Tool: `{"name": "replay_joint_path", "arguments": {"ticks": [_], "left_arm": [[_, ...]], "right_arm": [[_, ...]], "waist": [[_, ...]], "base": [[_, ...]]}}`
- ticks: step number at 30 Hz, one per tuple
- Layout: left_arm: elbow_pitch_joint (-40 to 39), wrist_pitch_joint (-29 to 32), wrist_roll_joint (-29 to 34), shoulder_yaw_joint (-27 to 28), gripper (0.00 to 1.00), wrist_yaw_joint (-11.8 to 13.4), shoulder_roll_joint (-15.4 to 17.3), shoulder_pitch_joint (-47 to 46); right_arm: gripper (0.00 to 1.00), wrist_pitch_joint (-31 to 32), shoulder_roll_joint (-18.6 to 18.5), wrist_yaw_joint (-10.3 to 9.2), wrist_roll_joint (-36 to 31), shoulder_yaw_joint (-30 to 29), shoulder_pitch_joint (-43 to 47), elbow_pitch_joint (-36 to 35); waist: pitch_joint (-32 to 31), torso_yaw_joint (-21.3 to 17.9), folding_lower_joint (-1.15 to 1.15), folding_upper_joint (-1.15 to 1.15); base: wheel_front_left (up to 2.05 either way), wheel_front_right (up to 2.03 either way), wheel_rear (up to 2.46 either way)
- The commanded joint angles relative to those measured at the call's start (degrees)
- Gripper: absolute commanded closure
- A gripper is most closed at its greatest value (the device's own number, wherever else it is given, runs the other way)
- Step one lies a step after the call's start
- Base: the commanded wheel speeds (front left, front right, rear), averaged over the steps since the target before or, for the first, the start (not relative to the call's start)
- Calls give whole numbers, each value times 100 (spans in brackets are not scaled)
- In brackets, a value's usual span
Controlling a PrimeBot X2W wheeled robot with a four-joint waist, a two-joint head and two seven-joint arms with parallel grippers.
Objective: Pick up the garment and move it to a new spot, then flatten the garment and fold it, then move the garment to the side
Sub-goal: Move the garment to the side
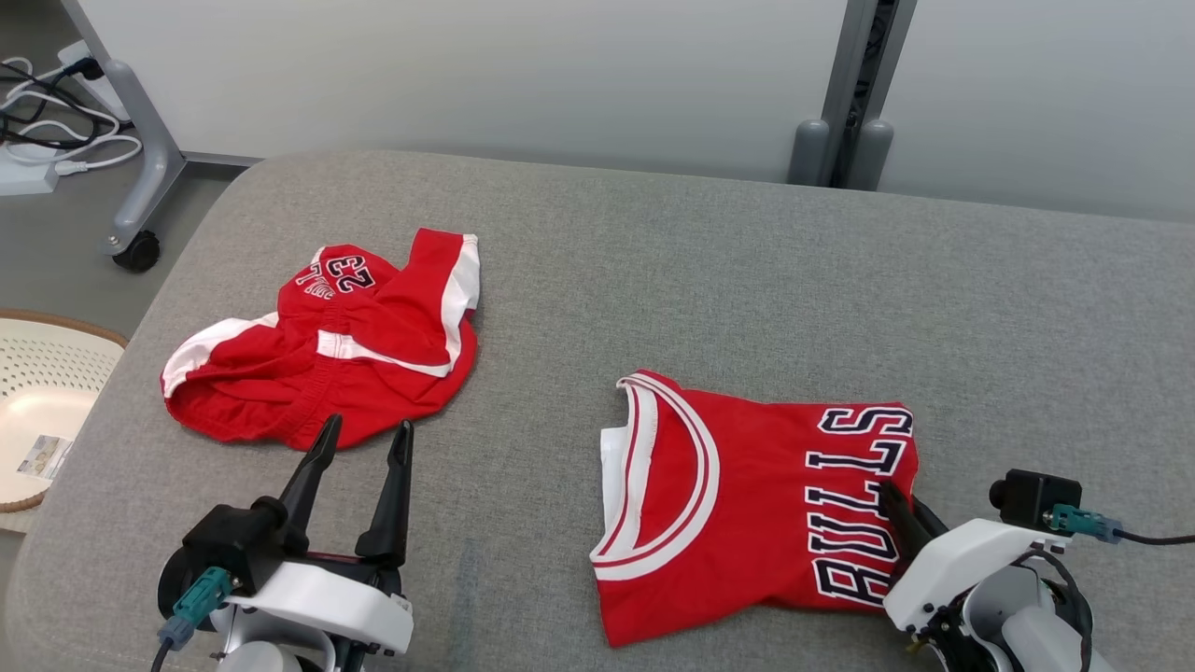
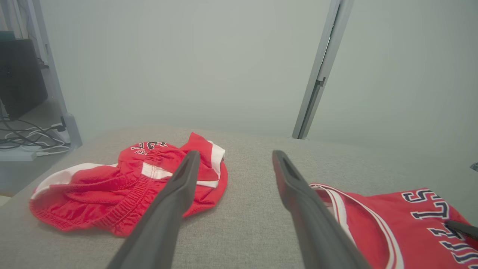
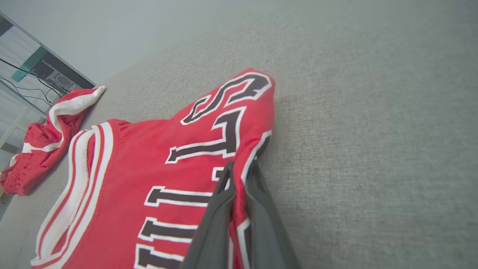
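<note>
The garment, a folded red jersey (image 1: 747, 504) with white-trimmed collar and dark lettering, lies on the grey padded table (image 1: 653, 280) at the front right. My right gripper (image 1: 892, 495) is shut on the jersey's right edge by the lettering. The right wrist view shows that edge of the jersey (image 3: 149, 160) pinched between the two dark fingers (image 3: 224, 209) and lifted slightly off the table. My left gripper (image 1: 364, 439) stands open at the front left, holding nothing, just short of crumpled red shorts (image 1: 327, 355). In the left wrist view, the shorts (image 2: 112, 190) and jersey (image 2: 403, 224) flank the fingers.
A white perforated basket (image 1: 37, 392) sits on the floor past the table's left edge. A wheeled stand leg (image 1: 140, 187) and cables (image 1: 47, 112) lie at the far left. Bare grey table stretches behind and to the right of the jersey.
</note>
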Motion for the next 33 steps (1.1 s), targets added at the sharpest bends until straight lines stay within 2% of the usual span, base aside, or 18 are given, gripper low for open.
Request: {"name": "replay_joint_path", "arguments": {"ticks": [1,9,19,33], "left_arm": [[-1,-23,31,41,0,-23,-5,-3],[-43,-23,74,102,0,-48,-21,69],[-350,-17,126,136,0,-100,-56,31],[-497,-17,209,52,0,-142,43,-7]], "right_arm": [[100,-113,-90,2,3,20,-64,-24],[100,-260,-384,1,22,71,-256,-133],[100,-189,-966,1,-150,-50,-710,-256],[100,-218,-905,2,-435,-32,-837,-426]], "waist": [[-14,-17,0,0],[-1,-220,0,0],[236,-872,0,0],[383,-2118,0,0]], "base": [[0,0,0],[0,0,0],[0,0,0],[0,0,0]]}}
